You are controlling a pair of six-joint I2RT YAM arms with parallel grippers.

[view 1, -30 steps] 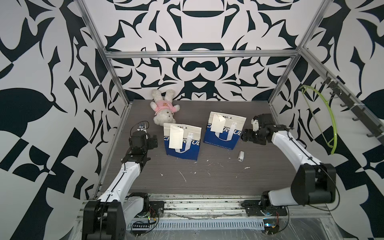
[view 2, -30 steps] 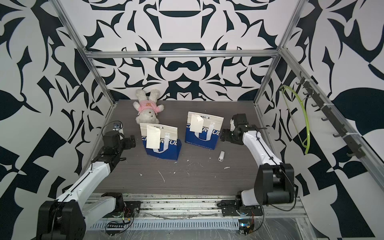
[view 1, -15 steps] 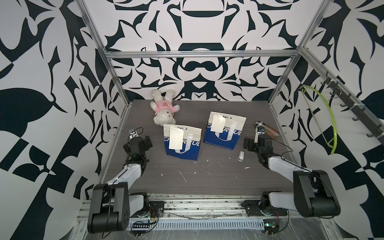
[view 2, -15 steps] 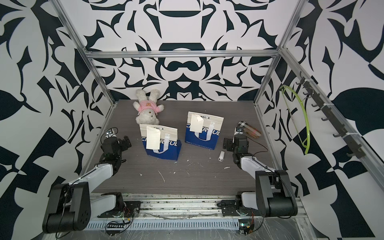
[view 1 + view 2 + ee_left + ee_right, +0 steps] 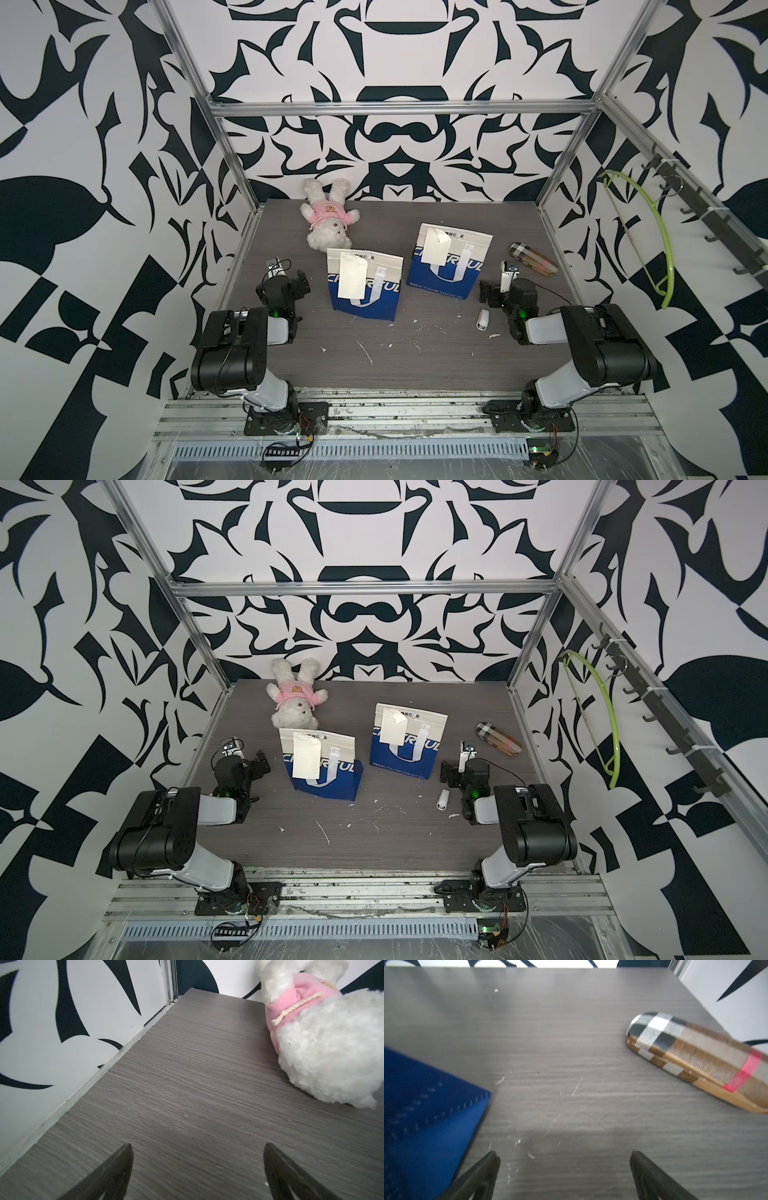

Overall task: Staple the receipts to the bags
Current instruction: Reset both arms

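Plainly, left hand (image 5: 197,1147) and right hand (image 5: 564,1155) are held wide, empty; likely limp receipts (image 5: 352,275) between them are best pinched edgewise.

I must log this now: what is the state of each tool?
Left tool: open, holding nothing.
Right tool: open, holding nothing.

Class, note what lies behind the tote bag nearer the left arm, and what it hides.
A white plush toy in a pink top lies behind the bag, head toward it. The bag covers the table right behind it and maybe the head's edge.
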